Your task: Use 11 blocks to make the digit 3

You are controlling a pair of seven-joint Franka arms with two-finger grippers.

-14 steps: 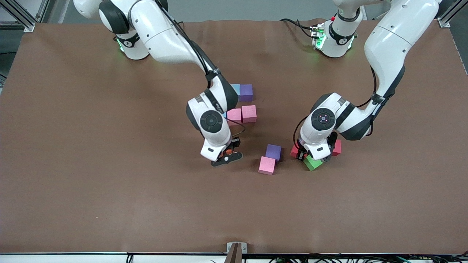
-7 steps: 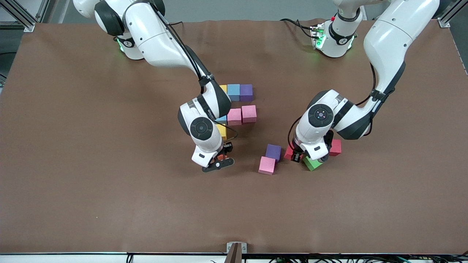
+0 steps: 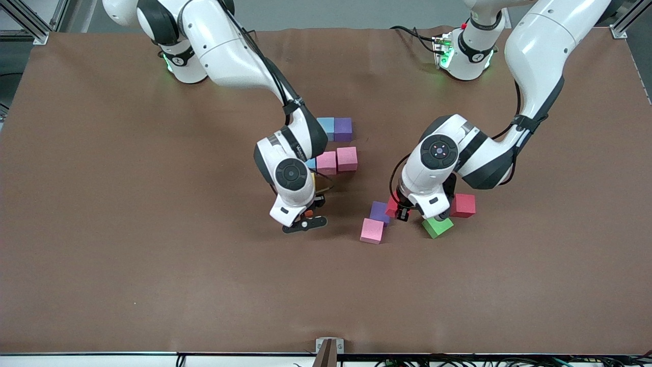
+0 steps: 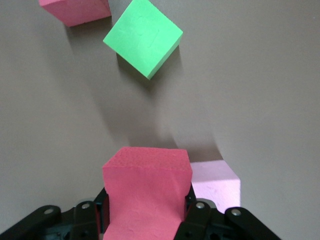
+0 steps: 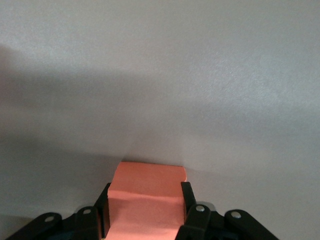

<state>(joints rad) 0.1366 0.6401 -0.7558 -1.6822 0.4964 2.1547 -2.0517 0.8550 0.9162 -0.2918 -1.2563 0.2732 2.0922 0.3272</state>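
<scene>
**On the brown surface: two cubes in hand, the 3 over half built**

Toward the right arm's end, my right gripper hangs low over bare surface, just nearer the camera than the started figure. Its jaws are pinched on an orange cube, and the wrist view shows the foam bulging slightly between the fingers.

At mid-table is what there is of the digit 3. A light blue cube and a purple cube sit side by side in the farther row. Two pink cubes touch in the row nearer the camera, with a sliver of light blue beside them. My right arm covers the rest, so I can't count it. My judgement: over half built, the nearest row not yet laid.

Loose stock comes next. A second purple cube touches a pink cube side to side, slightly offset. My left gripper is over that purple one, clamped on a red cube. Nearby lie a green cube, turned diagonally, and another red cube.

Every piece is matte foam, fine-grained and soft-edged, the same size and square-faced. The faces dent a little under grip, so I reckon they'll seat flush if I set them down squarely.
</scene>
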